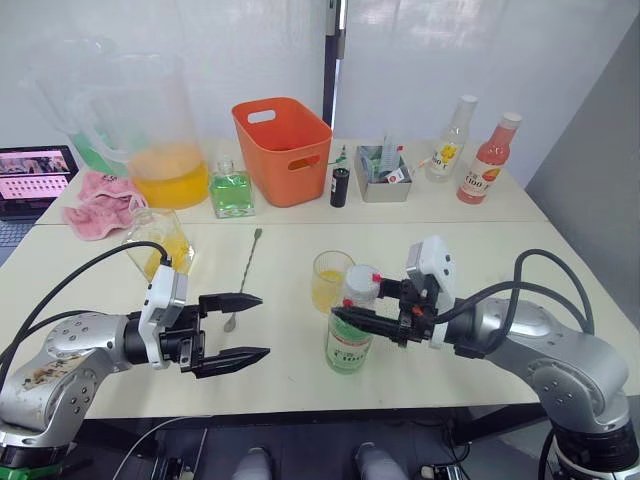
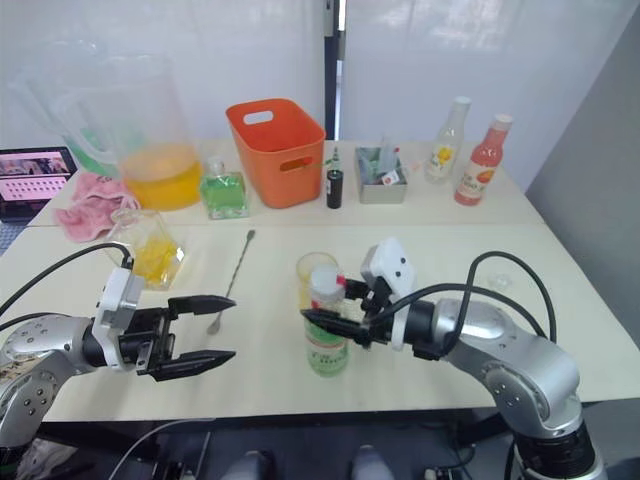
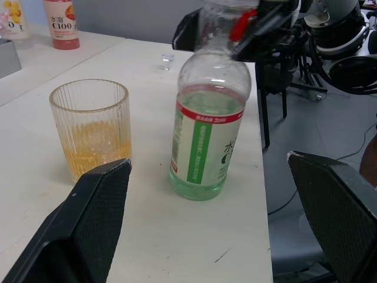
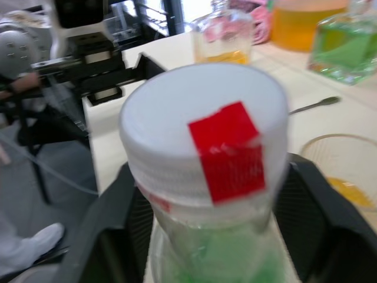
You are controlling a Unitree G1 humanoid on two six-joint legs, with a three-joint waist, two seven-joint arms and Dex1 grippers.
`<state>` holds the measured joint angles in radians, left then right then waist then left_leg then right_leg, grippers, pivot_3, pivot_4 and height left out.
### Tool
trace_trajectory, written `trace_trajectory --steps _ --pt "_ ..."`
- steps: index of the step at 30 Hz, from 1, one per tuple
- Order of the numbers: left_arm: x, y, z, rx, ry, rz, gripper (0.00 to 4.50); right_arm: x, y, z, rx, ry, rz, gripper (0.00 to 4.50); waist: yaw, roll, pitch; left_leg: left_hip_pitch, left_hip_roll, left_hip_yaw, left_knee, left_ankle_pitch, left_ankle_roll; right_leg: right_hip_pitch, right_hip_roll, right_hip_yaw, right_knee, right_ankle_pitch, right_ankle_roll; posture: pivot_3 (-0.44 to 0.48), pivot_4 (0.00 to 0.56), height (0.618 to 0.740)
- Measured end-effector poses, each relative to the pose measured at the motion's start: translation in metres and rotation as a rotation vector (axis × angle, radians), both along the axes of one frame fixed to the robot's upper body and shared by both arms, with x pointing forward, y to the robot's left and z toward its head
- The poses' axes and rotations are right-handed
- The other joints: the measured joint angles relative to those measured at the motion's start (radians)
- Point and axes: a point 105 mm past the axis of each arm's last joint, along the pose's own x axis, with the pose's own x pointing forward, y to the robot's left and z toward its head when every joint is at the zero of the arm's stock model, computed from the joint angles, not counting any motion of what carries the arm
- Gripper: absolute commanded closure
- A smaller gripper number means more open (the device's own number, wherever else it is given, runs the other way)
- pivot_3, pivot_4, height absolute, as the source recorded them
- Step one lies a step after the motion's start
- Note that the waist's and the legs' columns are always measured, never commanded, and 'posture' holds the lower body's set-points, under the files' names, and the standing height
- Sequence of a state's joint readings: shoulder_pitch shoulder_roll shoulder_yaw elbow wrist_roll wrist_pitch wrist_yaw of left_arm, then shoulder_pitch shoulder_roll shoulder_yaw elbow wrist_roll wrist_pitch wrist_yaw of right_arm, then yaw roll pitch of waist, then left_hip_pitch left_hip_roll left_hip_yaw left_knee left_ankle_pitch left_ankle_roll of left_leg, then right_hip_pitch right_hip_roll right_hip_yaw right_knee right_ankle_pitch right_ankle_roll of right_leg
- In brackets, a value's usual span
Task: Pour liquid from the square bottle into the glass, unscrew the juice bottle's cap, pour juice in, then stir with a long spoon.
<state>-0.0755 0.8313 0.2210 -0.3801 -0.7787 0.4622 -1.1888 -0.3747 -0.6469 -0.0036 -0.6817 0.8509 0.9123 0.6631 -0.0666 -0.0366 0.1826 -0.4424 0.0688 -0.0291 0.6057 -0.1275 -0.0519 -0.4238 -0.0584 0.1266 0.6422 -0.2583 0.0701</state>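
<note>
The juice bottle [image 1: 349, 335] stands upright on the counter [image 1: 290, 370] near its front edge, just beside the glass [image 1: 329, 281], which holds a shallow layer of yellow liquid [image 3: 94, 160]. The right gripper [image 1: 372, 303] reaches in from the right at the bottle's neck, its two black fingers set on either side of the white cap [image 4: 203, 132] — in the right wrist view they flank the cap closely, but whether they press on it I cannot tell. The cap sits on the bottle (a red square of tape marks its top). The left gripper [image 1: 240, 327] hovers over the counter left of the bottle, fingers spread wide and holding nothing. The long spoon [image 1: 243, 272] lies flat on the counter beyond that gripper, bowl toward the front. The square bottle [image 1: 160, 243] stands farther left — yellow liquid in it — near a pink cloth [image 1: 100, 202]
</note>
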Motion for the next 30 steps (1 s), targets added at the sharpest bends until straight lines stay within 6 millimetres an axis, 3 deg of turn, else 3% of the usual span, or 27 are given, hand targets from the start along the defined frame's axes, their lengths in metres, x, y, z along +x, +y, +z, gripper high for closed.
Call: trace_trajectory --steps 1,7,13,20,27,30 --pt "0.000 0.000 0.000 0.001 0.001 0.003 0.00 -0.001 -0.003 -0.001 -0.027 -0.003 0.015 0.06 0.000 0.000 0.000 0.000 0.000 0.000 0.000 0.000 0.000 0.000 0.000 0.000 0.000 0.000 0.000 0.000 0.150 0.740" --pt "-0.002 0.003 0.000 0.005 -0.008 0.038 0.00 0.001 -0.021 0.000 -0.123 -0.050 0.161 0.02 0.000 0.000 0.000 0.000 0.000 0.000 0.000 0.000 0.000 0.000 0.000 0.000 -0.001 0.000 0.000 0.000 0.150 0.740" --pt "-0.007 0.003 -0.003 0.015 -0.006 0.072 0.00 0.033 -0.033 0.012 -0.118 -0.121 0.331 0.02 -0.006 0.000 0.000 0.001 0.000 0.000 0.000 0.000 0.000 0.000 0.000 0.000 0.000 0.000 0.000 0.000 0.150 0.740" --pt "-0.010 0.011 0.000 0.016 -0.024 0.136 0.00 0.040 -0.018 0.014 -0.090 -0.139 0.519 0.02 0.000 0.000 0.000 0.000 0.000 0.000 -0.001 0.000 0.000 0.000 0.000 -0.001 0.000 0.000 0.000 0.000 0.150 0.740" --pt "-0.014 0.011 0.000 0.023 -0.023 0.157 0.00 0.038 -0.011 0.017 -0.070 -0.142 0.600 0.02 0.000 0.000 0.000 0.001 0.000 0.000 0.000 0.000 0.000 0.000 0.000 -0.001 0.001 0.000 0.000 0.000 0.150 0.740" --pt "-0.014 0.012 0.001 0.025 -0.022 0.163 0.00 0.038 -0.009 0.016 -0.061 -0.137 0.606 0.85 -0.001 0.000 0.000 0.001 0.000 0.000 0.000 0.000 0.000 0.000 0.000 -0.001 0.001 0.000 0.000 0.000 0.150 0.740"
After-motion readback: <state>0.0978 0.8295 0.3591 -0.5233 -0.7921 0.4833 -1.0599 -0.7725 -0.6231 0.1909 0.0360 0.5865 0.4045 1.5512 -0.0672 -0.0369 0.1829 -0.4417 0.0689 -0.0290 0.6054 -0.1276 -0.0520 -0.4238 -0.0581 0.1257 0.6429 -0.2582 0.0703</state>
